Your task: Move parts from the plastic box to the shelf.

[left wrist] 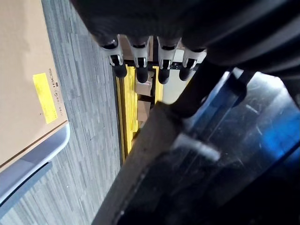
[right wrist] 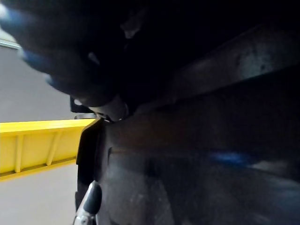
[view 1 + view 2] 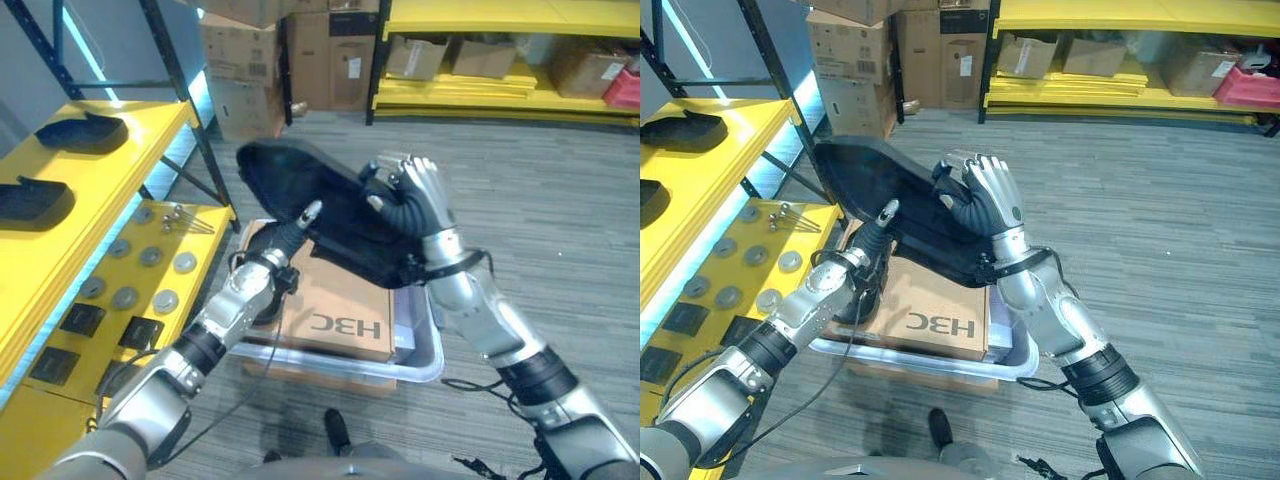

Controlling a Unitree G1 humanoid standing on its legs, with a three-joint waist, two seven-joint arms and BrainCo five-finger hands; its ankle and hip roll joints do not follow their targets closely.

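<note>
1. Part (image 3: 890, 205), big and black, is up in the air over the plastic box (image 3: 1012, 362), not shelved yet.
2. Right hand (image 3: 985, 200) fingers wrap its edge; left hand (image 3: 872, 240) props it with straight fingers.
3. Shelf (image 3: 60, 250) already holds two similar parts.

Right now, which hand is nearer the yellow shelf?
Left. The left hand props the black part on the side toward the yellow shelf; the right hand grips the part's far side.

Shelf (image 3: 150, 125) edge bare beside two black parts (image 3: 80, 132)
</note>
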